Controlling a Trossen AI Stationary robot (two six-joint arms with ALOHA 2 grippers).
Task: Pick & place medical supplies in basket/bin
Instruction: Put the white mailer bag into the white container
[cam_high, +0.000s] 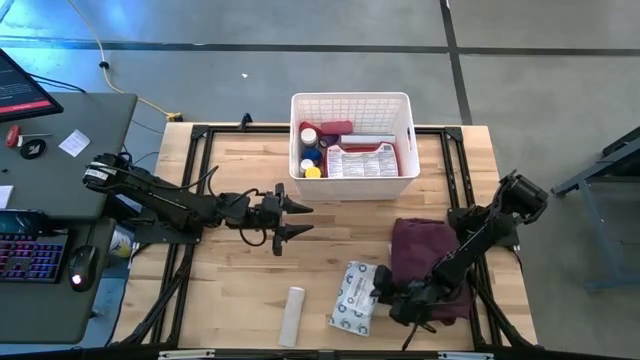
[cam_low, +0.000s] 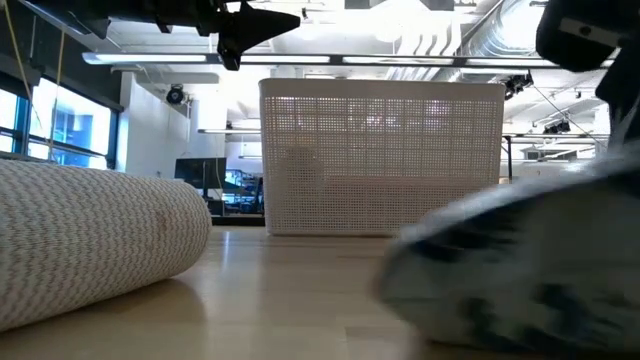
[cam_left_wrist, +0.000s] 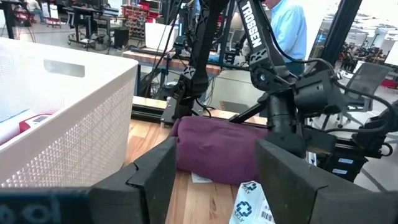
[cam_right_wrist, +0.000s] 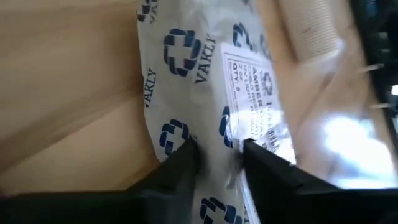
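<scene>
The grey-white packet (cam_high: 355, 298) with blue crosses lies near the table's near edge. My right gripper (cam_high: 383, 292) is low at its right side and closing on it; the right wrist view shows the packet (cam_right_wrist: 205, 81) close up. The white roll (cam_high: 292, 315) lies on its side left of the packet. My left gripper (cam_high: 300, 220) hovers open above the table's middle, in front of the white lattice basket (cam_high: 352, 185). The basket stands at the far edge and holds a red case (cam_high: 365, 160) and small bottles (cam_high: 310, 150). My right gripper is closing its two fingers on the packet's wrapper beside its printed label (cam_right_wrist: 249, 106). It comes slanting down from the table's right side. The film lies between the fingertips. In the high view the packet's left part (cam_high: 345, 305) lies on the table.
A maroon cloth (cam_high: 425, 255) lies bunched under and behind my right arm. In the low view the roll (cam_low: 90, 245) fills the near left and the basket (cam_low: 380, 155) stands behind it. Bare wood lies between basket and packet. A person in a light blue shirt (cam_left_wrist: 287, 28) stands beyond the table.
</scene>
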